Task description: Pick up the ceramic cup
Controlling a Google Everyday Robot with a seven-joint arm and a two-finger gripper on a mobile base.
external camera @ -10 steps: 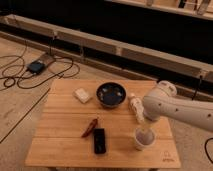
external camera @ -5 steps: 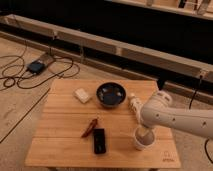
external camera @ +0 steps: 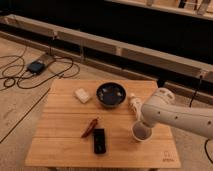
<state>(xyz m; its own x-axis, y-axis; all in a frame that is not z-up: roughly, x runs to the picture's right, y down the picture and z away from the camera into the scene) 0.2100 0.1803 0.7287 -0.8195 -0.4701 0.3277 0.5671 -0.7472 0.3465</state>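
The ceramic cup point(external camera: 141, 132) is small and white with a darker inside. It stands upright on the right part of the wooden table point(external camera: 60, 140), near the front. My white arm point(external camera: 175, 116) comes in from the right. My gripper point(external camera: 140, 121) is at the cup's far rim, right above it, largely hidden by the arm's wrist. The wide dark blue bowl point(external camera: 111, 94) stands at the back middle of the table, apart from the cup.
A white block point(external camera: 82, 95) lies left of the bowl. A white bottle-like thing point(external camera: 135, 105) lies right of it. A red-brown item point(external camera: 90, 127) and a black rectangular device point(external camera: 99, 141) lie at the front middle. Cables point(external camera: 30, 75) run on the floor at left.
My arm has barely moved, with the gripper still at the cup's rim. The cup has moved slightly back; the other items have not moved.
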